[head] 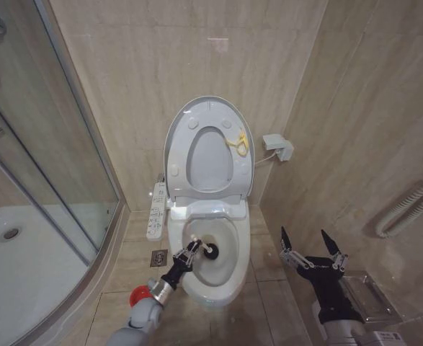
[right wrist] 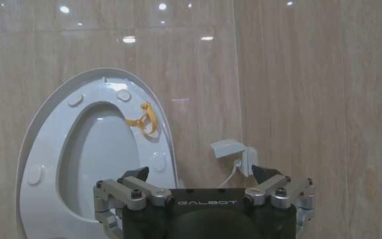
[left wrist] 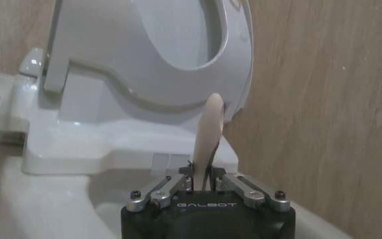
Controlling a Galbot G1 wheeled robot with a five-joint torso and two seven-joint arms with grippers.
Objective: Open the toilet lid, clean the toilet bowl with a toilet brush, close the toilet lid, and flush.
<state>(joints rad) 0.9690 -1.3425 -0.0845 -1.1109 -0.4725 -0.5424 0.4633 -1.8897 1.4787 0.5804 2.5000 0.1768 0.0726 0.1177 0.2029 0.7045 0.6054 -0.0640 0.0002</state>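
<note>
The toilet brush point(head: 206, 250) lies low at about 6 o'clock in the head view, its dark bristle head down inside the toilet bowl point(head: 229, 277) and its thin white handle running back toward 10 o'clock into the left pincer point(head: 188, 254), which is clenched on the stick; in the left wrist view the pale handle point(left wrist: 206, 142) rises from between the closed fingers. It looks a light, stiff tool, but the handle is slim and smooth, so I judge it could twist or slide in a loose grip when the bristles drag on the ceramic; a hold well down the stick, nearer the head, would give steadier scrubbing. Above, at 12 o'clock, the toilet lid point(head: 179, 130) stands upright against the wall with the ring seat point(head: 210, 189) raised against it, a yellow loop point(head: 238, 142) on the seat's upper part. The lid looks like glossy, hard plastic, light but slippery, and is probably best taken by its top rim and lowered gently rather than dropped. At 4 o'clock the right pincer point(head: 311, 241) hangs released, fingers spread, well apart from the bowl.
</note>
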